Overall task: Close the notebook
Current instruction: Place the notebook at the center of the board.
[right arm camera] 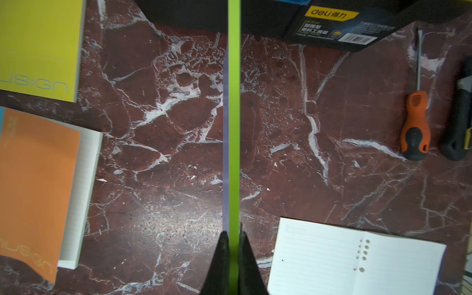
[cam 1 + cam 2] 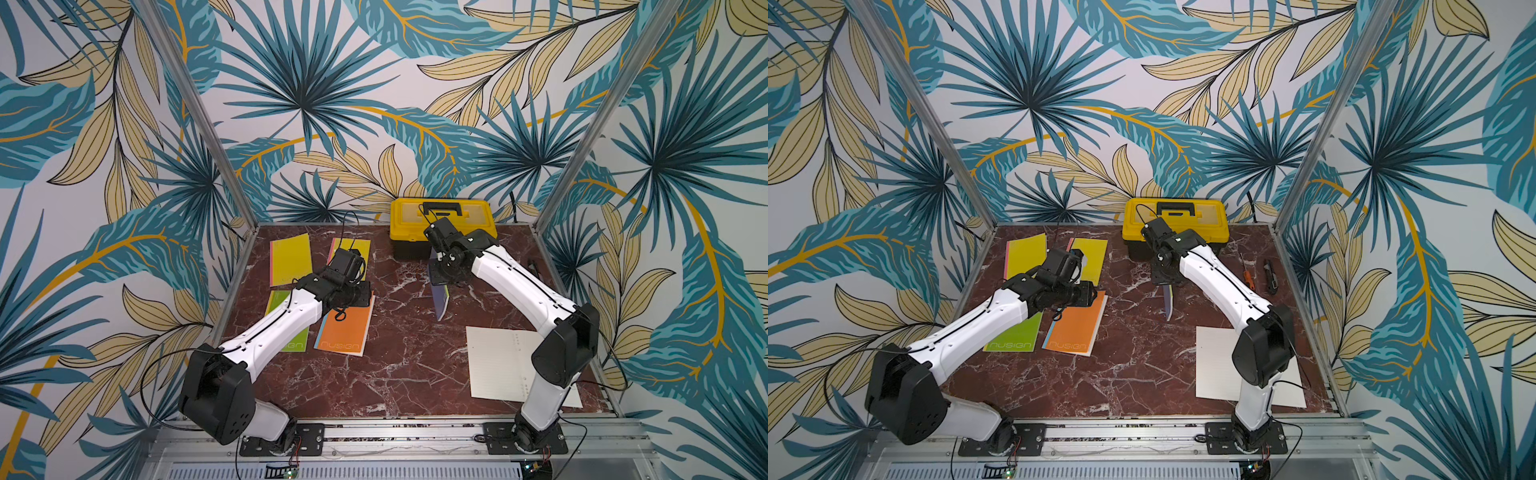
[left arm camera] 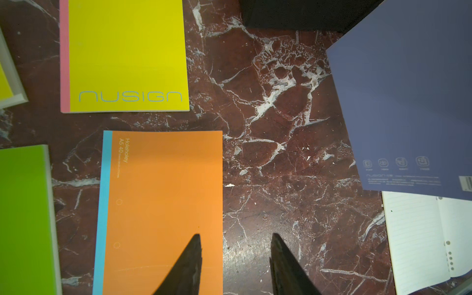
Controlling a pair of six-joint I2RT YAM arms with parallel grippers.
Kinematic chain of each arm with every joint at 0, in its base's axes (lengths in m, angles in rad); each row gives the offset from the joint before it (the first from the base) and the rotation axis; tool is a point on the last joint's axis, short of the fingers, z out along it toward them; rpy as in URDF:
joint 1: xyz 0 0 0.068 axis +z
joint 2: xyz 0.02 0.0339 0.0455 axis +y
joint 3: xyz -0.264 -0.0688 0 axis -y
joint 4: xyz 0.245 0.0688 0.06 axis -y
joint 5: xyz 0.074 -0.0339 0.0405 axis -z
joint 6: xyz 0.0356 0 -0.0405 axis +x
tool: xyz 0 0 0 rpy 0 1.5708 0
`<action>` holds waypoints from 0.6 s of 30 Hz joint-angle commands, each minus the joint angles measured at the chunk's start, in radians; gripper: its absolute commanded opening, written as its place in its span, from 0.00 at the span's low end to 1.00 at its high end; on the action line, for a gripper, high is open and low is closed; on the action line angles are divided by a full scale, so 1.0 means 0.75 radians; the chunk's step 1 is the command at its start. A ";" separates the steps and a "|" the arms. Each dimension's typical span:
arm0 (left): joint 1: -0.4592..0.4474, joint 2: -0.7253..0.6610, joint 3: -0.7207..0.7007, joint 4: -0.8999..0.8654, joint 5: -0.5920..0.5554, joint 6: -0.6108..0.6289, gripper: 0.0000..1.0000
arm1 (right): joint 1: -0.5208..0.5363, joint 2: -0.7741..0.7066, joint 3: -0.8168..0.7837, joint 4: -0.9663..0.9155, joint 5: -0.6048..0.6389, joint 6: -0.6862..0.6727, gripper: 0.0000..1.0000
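Observation:
An open notebook (image 2: 498,365) with white lined pages lies flat at the front right, partly under my right arm; it also shows in the right wrist view (image 1: 357,260). My right gripper (image 1: 233,237) is shut on a thin blue notebook (image 2: 439,299) with a green spine (image 1: 234,102). That notebook hangs edge-on above the table's middle, and its blue cover (image 3: 403,102) faces the left wrist camera. My left gripper (image 3: 236,237) stands open over the right edge of an orange notebook (image 3: 163,204), with nothing between its fingers.
Yellow (image 2: 291,257), yellow-pink (image 3: 125,56), green (image 2: 297,340) and orange notebooks lie closed at the left. A yellow toolbox (image 2: 440,216) stands at the back. A screwdriver (image 2: 1248,276) and a utility knife (image 2: 1271,276) lie at the right edge.

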 commanded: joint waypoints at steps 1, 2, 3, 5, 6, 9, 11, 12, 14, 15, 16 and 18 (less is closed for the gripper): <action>0.013 -0.045 -0.030 -0.002 -0.008 -0.008 0.46 | 0.041 0.077 0.086 -0.169 0.200 0.035 0.03; 0.016 -0.047 -0.033 -0.001 -0.005 -0.008 0.46 | 0.050 0.099 0.106 -0.190 0.229 0.043 0.03; 0.017 -0.051 -0.036 -0.001 -0.004 -0.008 0.45 | 0.059 0.124 0.133 -0.219 0.260 0.057 0.03; 0.022 -0.060 -0.042 -0.004 -0.002 -0.006 0.46 | 0.078 0.162 0.167 -0.255 0.302 0.071 0.02; 0.024 -0.063 -0.045 -0.006 -0.003 -0.005 0.46 | 0.085 0.179 0.180 -0.266 0.321 0.076 0.02; 0.033 -0.084 -0.054 -0.012 -0.005 -0.002 0.45 | 0.105 0.231 0.227 -0.312 0.383 0.097 0.02; 0.040 -0.095 -0.061 -0.014 -0.005 0.000 0.46 | 0.118 0.279 0.270 -0.350 0.421 0.105 0.02; 0.044 -0.099 -0.064 -0.014 -0.006 0.000 0.46 | 0.125 0.307 0.294 -0.368 0.437 0.109 0.02; 0.050 -0.107 -0.070 -0.017 -0.002 0.000 0.46 | 0.138 0.358 0.332 -0.395 0.465 0.117 0.02; 0.051 -0.111 -0.075 -0.019 -0.002 0.000 0.46 | 0.141 0.383 0.348 -0.395 0.469 0.117 0.02; 0.053 -0.116 -0.079 -0.018 -0.002 0.000 0.46 | 0.145 0.405 0.357 -0.394 0.467 0.114 0.02; 0.053 -0.124 -0.083 -0.025 -0.004 0.002 0.46 | 0.150 0.434 0.360 -0.378 0.462 0.104 0.02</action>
